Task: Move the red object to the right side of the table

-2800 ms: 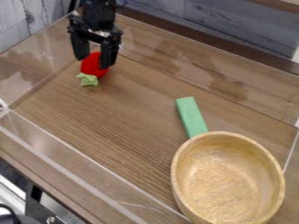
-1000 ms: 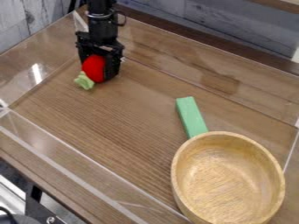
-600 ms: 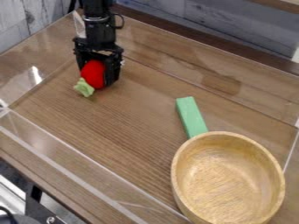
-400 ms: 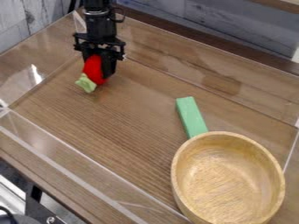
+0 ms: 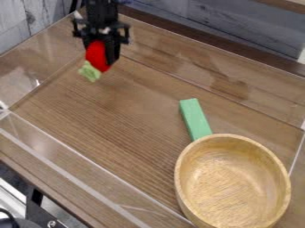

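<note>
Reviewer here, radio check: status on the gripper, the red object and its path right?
Gripper shut on red object, upper left. Green block and bowl at right.

From here I'm looking at what seems to be a robotics lab or similar test setup: a robot arm (image 5: 102,11) is reaching over a wood-grain bench (image 5: 131,134), and low clear walls (image 5: 36,40) are edging the surface. A wooden bowl (image 5: 233,183) and a green block (image 5: 194,119) are sitting there like test pieces.

Green block (image 5: 194,119) (bowl (image 5: 233,181) near).
</note>
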